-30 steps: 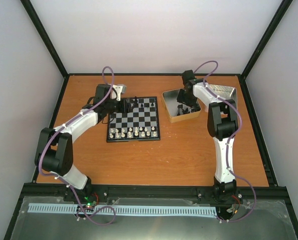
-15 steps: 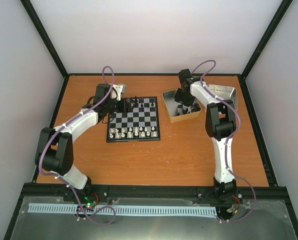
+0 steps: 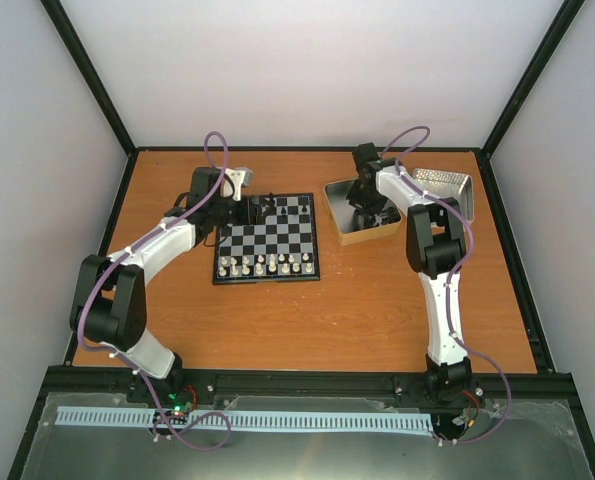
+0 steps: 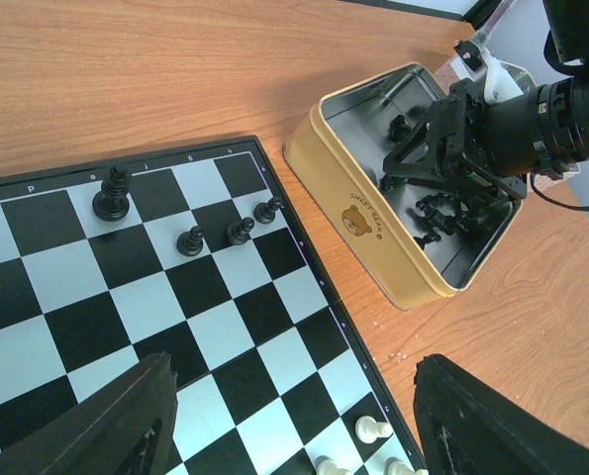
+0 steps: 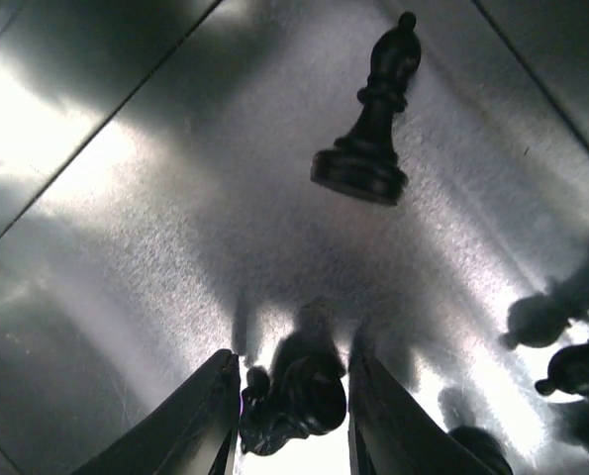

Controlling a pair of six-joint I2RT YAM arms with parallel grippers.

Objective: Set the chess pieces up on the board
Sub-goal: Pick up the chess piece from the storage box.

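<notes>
Right wrist view is where I can judge the grip. The right gripper is down inside the tin, and its two fingers are still open on either side of a black piece. I read that as not yet clamped on it. The light down there is bright, though, and the piece is mostly silhouette, so I can't name it. A loose bishop lies on its side on the tin floor just beyond. More dark pieces crowd the right edge.

These figures look tiny, light and hard, with smooth rounded bodies, so I expect them to twist or pop out of a pinch. My judgement is to hold across the narrow stem just above the base and squeeze gently.

Left wrist view gives what that one cannot. It shows the board with four black men standing near its far edge, a tall one and three pawns beside it. White pieces stand at the near edge. It also shows the left gripper hovering over the board, fingers spread wide with nothing between them.

Top external view only confirms the layout: board on the left and tin on the right of the table, with the pieces too small to read.
</notes>
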